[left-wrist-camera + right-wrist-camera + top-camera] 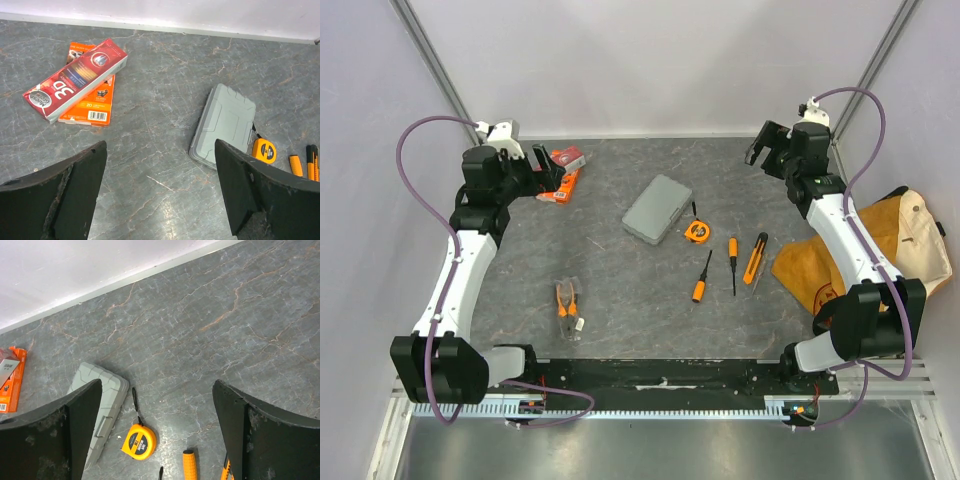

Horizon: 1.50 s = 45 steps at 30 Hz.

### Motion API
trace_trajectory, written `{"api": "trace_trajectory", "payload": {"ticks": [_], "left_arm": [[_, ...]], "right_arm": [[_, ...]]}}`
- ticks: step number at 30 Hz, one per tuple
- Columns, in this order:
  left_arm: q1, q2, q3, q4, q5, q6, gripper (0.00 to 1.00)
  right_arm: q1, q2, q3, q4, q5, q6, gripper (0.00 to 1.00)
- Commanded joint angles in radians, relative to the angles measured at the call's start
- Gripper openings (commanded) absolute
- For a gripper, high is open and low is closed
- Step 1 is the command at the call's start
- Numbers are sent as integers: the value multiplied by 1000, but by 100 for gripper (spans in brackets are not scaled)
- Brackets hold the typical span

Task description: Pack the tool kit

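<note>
Gaping wide, empty: left gripper (160, 160), closed grey case (224, 125) ahead-right of it; right gripper (156, 400), tape measure (138, 441) ahead.

Robotics laboratory work cell. A white-and-black jointed left arm (460, 270) and its matching right arm (845, 235) are bolted to a black base rail (660, 372) at the near edge of a grey marble-patterned tabletop (620, 290). Plain pale walls (650, 60) and slim metal corner struts (430, 55) enclose it; looped purple cables (403, 165) trail each arm.

Tan bag (798, 268), red box (75, 86) atop orange packet (95, 107)
</note>
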Motion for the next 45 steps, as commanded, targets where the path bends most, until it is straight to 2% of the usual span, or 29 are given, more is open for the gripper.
{"api": "trace_trajectory", "payload": {"ticks": [1,4,6,7,11,13,17,21,23,26,32,36,41,45], "left_arm": [[0,-21,-1,32,-9,-23,94],[0,-17,2,32,-58,-63,95],[1,-27,5,24,-122,-155,95],[1,-49,5,25,-144,-178,99],[4,-158,-172,321,-166,-272,99],[4,-147,-176,328,-100,-224,99],[4,-28,-99,202,103,-172,99],[3,196,62,53,331,-157,95],[-5,322,166,-16,449,-175,89],[-35,463,263,-30,555,-219,87],[-178,639,338,18,477,-212,86],[-253,747,381,21,352,-221,83],[-290,828,398,25,171,-197,80],[-299,856,397,13,118,-157,80]], "right_arm": [[-2,-18,14,4,12,27,98],[-2,-24,10,20,49,45,98],[-2,-31,4,33,63,47,98],[-2,-35,2,42,63,48,98],[-2,-19,5,42,30,67,98],[-2,-1,17,40,-56,59,98],[1,50,23,40,-187,91,98],[79,106,30,39,-198,84,98],[137,140,36,37,-199,93,98],[183,195,46,47,-221,139,98],[294,292,36,60,-175,222,98],[334,347,31,86,-139,266,98],[348,447,92,99,-123,272,81],[349,498,117,76,-112,280,74]]}}
